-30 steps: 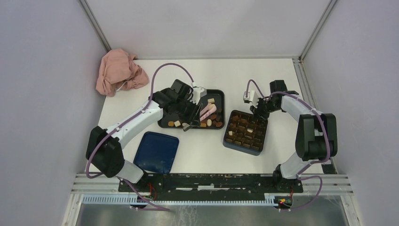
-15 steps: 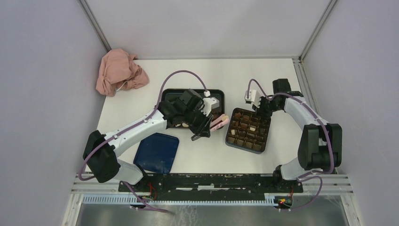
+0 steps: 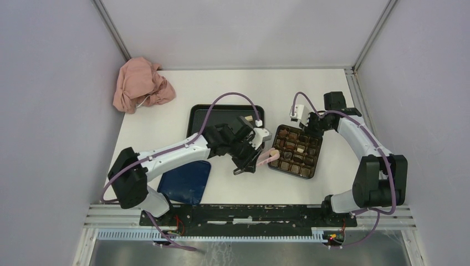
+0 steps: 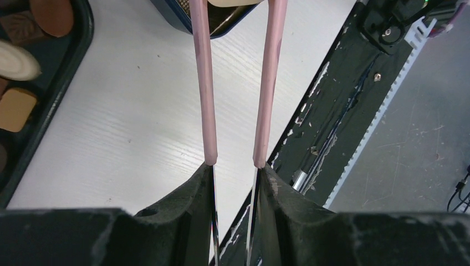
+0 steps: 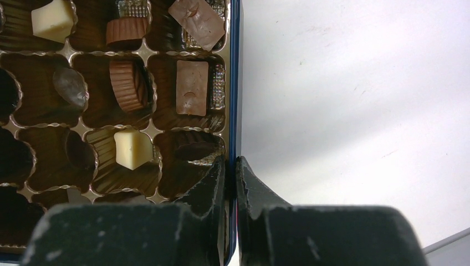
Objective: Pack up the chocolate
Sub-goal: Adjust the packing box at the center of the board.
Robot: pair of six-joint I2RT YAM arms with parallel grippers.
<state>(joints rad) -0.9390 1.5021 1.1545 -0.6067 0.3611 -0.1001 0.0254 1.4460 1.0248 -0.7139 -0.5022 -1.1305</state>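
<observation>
The chocolate lies in two places. Several pieces sit in the cells of the dark blue box [image 3: 289, 171], among them a white cube [image 5: 132, 148] and a brown cup [image 5: 128, 83]. Others lie in the black tray [image 3: 216, 116], such as a cream oval [image 4: 14, 61]. My left gripper [image 3: 248, 154] [image 4: 235, 166] is shut on the pink tongs [image 4: 203, 83], whose tips reach over the box's left edge. A cream piece [image 4: 235, 1] shows between the tips at the frame's top edge. My right gripper [image 3: 311, 126] [image 5: 231, 165] is shut on the box's blue wall [image 5: 234, 83] at its far corner.
The blue lid [image 3: 185, 182] lies near the front left, partly under my left arm. A pink cloth [image 3: 141, 83] is bunched at the back left corner. The tray's rim [image 4: 47, 97] runs beside the tongs. The black rail lines the table's near edge.
My left arm swung right from the tray to the box's left edge, carrying the tongs. My right gripper shut on the box wall, and the box shifted slightly back and right.
</observation>
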